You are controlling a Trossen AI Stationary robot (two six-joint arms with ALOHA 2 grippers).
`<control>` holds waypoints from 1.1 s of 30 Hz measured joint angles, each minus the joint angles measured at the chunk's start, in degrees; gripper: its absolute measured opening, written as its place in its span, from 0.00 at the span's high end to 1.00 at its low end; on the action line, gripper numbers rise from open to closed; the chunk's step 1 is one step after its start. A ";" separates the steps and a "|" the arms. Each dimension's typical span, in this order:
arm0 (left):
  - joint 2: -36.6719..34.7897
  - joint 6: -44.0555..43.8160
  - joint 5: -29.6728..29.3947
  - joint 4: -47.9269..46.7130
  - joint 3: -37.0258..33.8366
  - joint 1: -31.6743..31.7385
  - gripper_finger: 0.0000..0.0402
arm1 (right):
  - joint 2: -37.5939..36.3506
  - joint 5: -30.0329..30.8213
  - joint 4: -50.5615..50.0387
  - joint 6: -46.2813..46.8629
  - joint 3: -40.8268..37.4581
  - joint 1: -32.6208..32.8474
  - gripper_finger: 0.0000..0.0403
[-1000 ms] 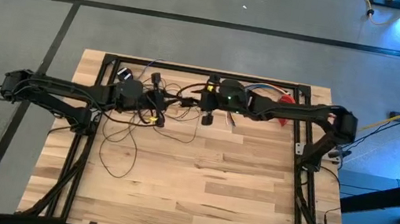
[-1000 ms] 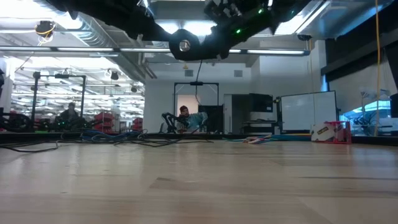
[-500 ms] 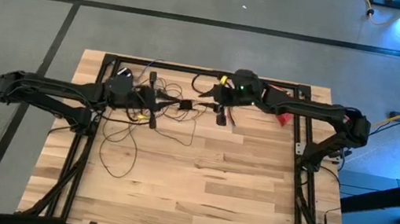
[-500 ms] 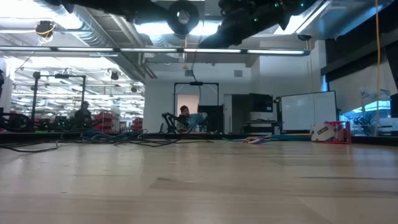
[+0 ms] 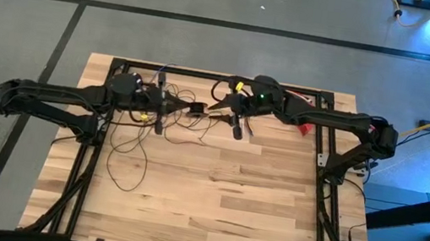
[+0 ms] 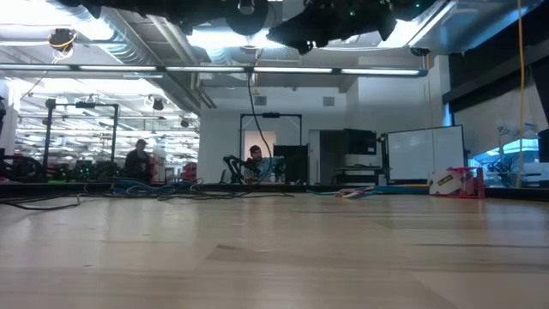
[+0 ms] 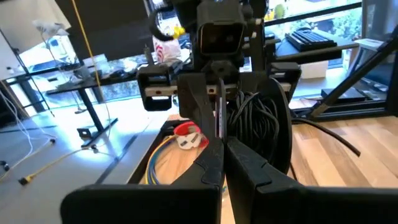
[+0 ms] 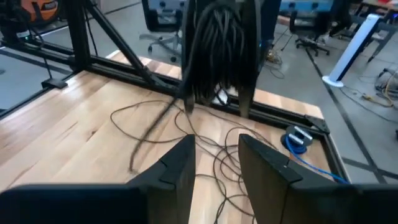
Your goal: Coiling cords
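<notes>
Left end effector (image 5: 159, 116) sits near the far edge of the table (image 5: 251, 220), left of centre, fingers pressed together; the left wrist view shows them meeting with no gap, and whether a strand is pinched between them cannot be told. Right end effector (image 5: 233, 116) faces it from the right, close by. In the right wrist view its fingers (image 8: 177, 163) stand apart with nothing between them. The cords (image 5: 137, 139) are in two parts. A dark bundle of gathered turns hangs at the left end effector, seen straight ahead of the right wrist camera and above the table. Loose loops trail from it across the wood toward the near-left side. In the low view one strand (image 6: 254, 120) hangs down from the arms overhead. Key relation: the bundle lies directly ahead of the right end effector, its long axis roughly vertical, crossing the line between the two arms. Judgement: the right arm is placed to take the next turn, the left to hold the bundle.
</notes>
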 joint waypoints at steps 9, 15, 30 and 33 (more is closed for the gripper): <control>3.63 -1.47 2.98 3.36 0.00 0.05 1.00 | 2.39 5.58 5.44 0.15 -0.04 1.28 0.69; 3.60 -1.29 3.02 2.76 0.03 0.05 1.00 | 2.47 5.29 6.53 0.02 -0.04 1.28 0.69; 4.26 -1.18 2.98 3.47 0.03 0.07 1.00 | 4.48 4.15 10.48 0.66 -0.07 1.28 0.81; 4.24 -0.98 2.92 3.55 0.03 0.05 1.00 | 4.49 3.30 10.63 0.49 -0.07 1.28 0.92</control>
